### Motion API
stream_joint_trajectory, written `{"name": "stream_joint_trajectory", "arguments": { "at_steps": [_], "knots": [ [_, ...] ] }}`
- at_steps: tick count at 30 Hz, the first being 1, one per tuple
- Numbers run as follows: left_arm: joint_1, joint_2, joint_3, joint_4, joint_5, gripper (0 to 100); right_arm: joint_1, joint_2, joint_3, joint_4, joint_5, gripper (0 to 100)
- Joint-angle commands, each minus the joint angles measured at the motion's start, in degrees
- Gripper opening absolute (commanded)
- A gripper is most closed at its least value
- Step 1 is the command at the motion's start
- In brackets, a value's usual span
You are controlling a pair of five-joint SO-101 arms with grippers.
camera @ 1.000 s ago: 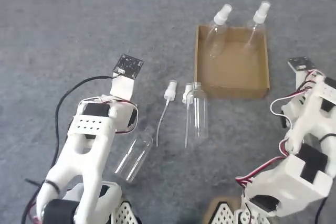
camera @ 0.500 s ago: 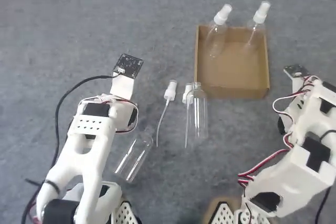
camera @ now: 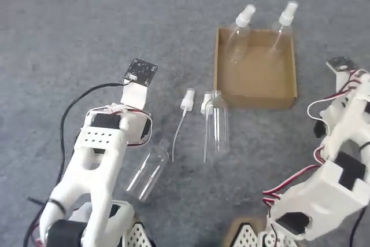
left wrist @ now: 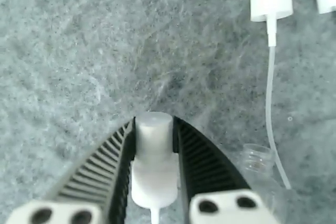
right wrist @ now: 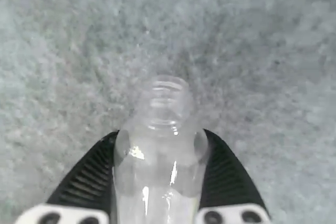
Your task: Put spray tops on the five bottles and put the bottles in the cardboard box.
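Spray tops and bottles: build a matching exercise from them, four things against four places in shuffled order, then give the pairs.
1. clamped spray top
2. loose spray top
3. held uncapped bottle
4. two capped bottles

A. in the cardboard box, tops past its far wall
B. in the right gripper
C. on the grey carpet beside a lying bottle
D. in the left gripper

Pairs: 1-D, 2-C, 3-B, 4-A.

You can pass over the upper-left carpet (camera: 69, 33); mid-frame, a lying bottle (camera: 217, 126), loose spray top (camera: 187, 100) and cardboard box (camera: 255, 101) bar your way.
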Motion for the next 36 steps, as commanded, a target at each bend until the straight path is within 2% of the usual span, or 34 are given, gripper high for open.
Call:
{"name": "stream_joint_trajectory", "arguments": {
  "at_steps": [1,4,11,14,19,26,30,36],
  "knots": [
    [0.4,-2.7,-0.1,-1.1,0.6,1,-0.7,-9.7,-4.2,3.4,-2.1,0.6],
    [0.1,-2.8,-0.5,-1.2,0.6,1,-3.0,-18.2,-0.4,2.9,-5.5,0.6],
    [-0.4,-5.8,-1.5,-1.0,0.7,1,-14.9,-39.3,17.2,-5.1,-13.3,0.6],
    [-0.4,-11.7,-1.6,-0.4,2.3,1,-21.4,-47.3,22.6,-6.4,-16.4,0.6],
    [-0.4,-24.1,-5.1,5.9,2.6,1,-35.6,-56.9,26.2,-6.5,-22.5,0.6],
    [-0.3,-33.8,-20.9,16.7,3.1,1,-55.3,-57.8,27.6,-9.1,-30.9,0.6],
    [-0.3,-33.9,-29.8,18.8,5.0,1,-62.3,-57.6,32.8,-17.5,-36.6,0.6],
    [-0.3,-34.3,-38.2,18.2,12.4,1,-68.7,-57.7,42.3,-31.9,-38.1,0.6]
  ]
}}
